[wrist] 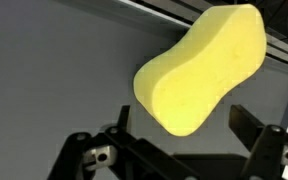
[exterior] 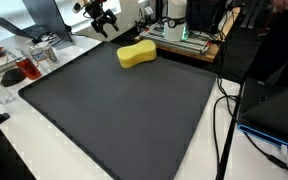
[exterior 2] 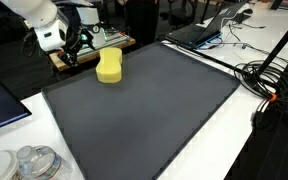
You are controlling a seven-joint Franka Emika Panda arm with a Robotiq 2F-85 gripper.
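- The gripper (exterior: 106, 22) hangs in the air above the far edge of the dark mat (exterior: 114, 110), with the yellow sponge (exterior: 136, 55) lying flat near it on the mat's far side.
- In the wrist view the sponge (wrist: 202, 68) fills the middle, and the two fingers (wrist: 249, 122) stand wide apart below it, nothing between them. Jaws wide, then, and empty.
- In an exterior view the gripper (exterior 2: 74, 47) sits just beside the sponge (exterior 2: 109, 65), off to one side of it and raised; no contact that I can see.
- How far along: the sponge rests on the mat, unheld, so by the look of things no grasp has been made. The arm is close but off to one side of it, and that is all the pictures give.
- What is left cannot be told from here; how far the fingers sit from the sponge is hard to judge, since the wrist view looks along the mat at an angle.
- Around the mat: a wooden tray of equipment (exterior: 184, 40) behind the sponge, black cables (exterior: 224, 120) along one side, containers (exterior 2: 29, 162) at a near corner, a laptop (exterior 2: 209, 30) on the table beyond.
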